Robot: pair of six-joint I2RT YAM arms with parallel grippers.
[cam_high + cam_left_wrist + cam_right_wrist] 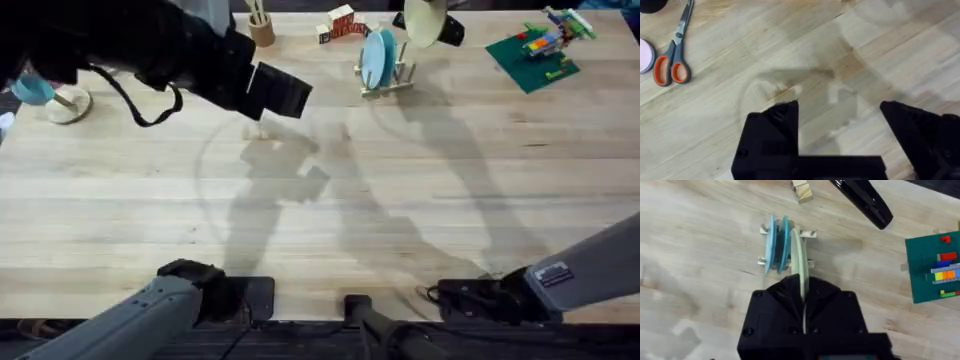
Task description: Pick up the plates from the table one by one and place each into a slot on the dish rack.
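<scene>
Got the pale yellow plate [799, 260] pinched on edge in my right end effector [803, 287], hovering just over the dish rack [810, 234] at the far side of the desk [300, 220]. Light blue plate [769, 242] is already slotted in. Next I'd guess: line it up with a free slot beside the blue ones and lower straight. Left end effector [840, 117] hangs wide, empty.

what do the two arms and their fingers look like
Both arms have grey links near their bases; the right arm carries a small white label. The left arm looms large, black and blocky, with a black cable looping beneath. Left fingers and right fingers are black and angular.
</scene>
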